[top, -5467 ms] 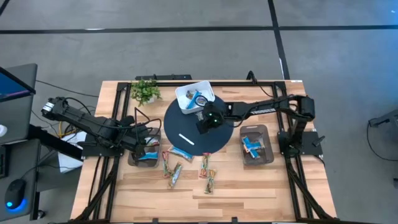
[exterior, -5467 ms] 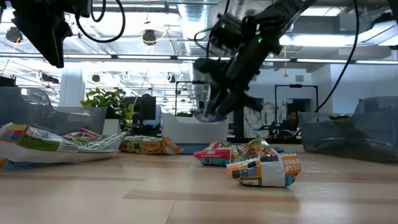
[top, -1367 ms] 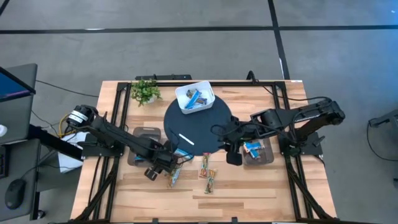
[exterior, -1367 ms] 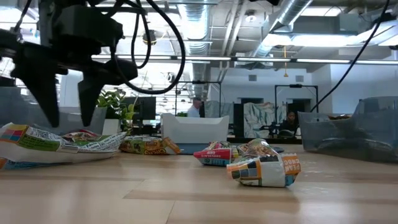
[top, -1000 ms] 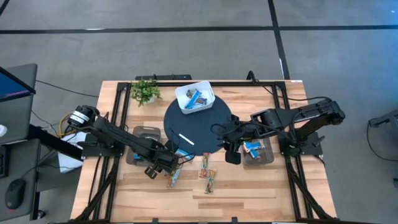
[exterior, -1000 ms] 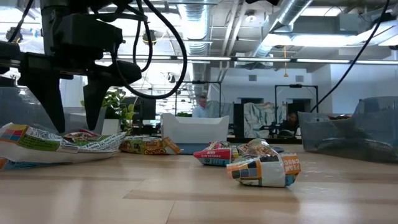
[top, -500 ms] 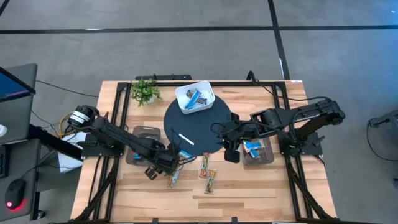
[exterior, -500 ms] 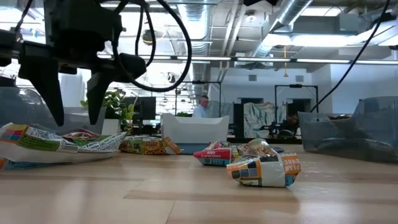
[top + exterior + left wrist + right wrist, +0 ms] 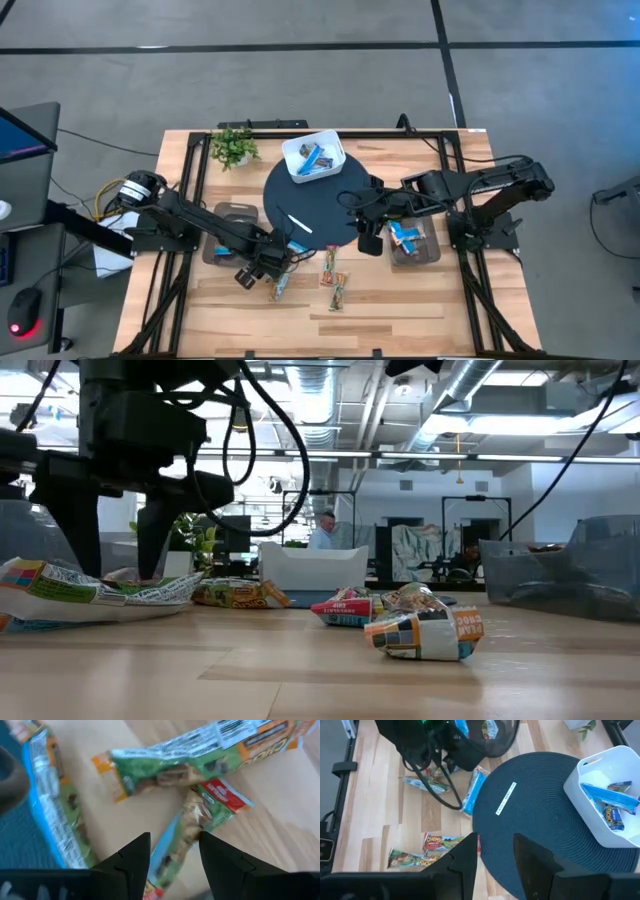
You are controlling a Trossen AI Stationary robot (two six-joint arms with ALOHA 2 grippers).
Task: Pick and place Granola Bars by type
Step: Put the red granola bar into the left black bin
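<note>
Lower than a moment ago, the left gripper hangs with fingers spread over a tan bar on the wood, a blue bar beside it. Other bars lie near the dark mat. The right gripper, fingers parted and empty, has edged over the mat's rim, beside the bin.

Granola Bars: loose on table + sorted in bins.
Tan/green ones lie flat at table front, some crossing; blue one by dark mat edge; blue ones in right bin, white box.
</note>
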